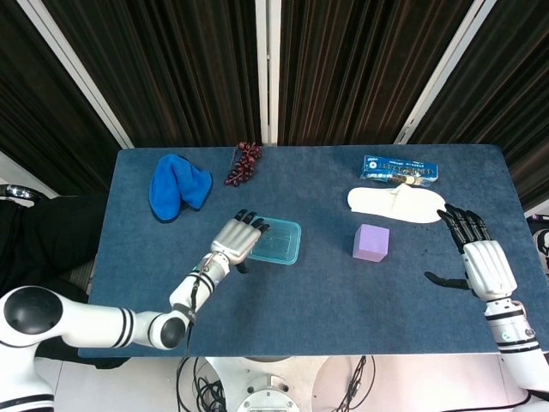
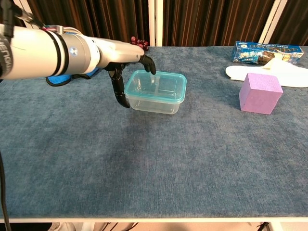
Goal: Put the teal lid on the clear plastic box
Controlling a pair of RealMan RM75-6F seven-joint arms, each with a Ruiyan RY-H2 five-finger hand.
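Dark curtains hang behind a table covered in blue cloth. Near its middle stands the clear plastic box, and the teal lid already sits on top of it, its rim lined up with the box's edges. The left hand is at the box's left end, its fingers spread apart over the lid's far left corner and the thumb hanging down beside the box wall; it holds nothing, and whether the fingertips touch the lid cannot be told. The right hand rests apart at the table's right edge, fingers spread and empty. A purple cube stands right of the box, with a white cloth and a blue snack packet behind it. At the far left lie a blue cloth and a bunch of dark grapes.
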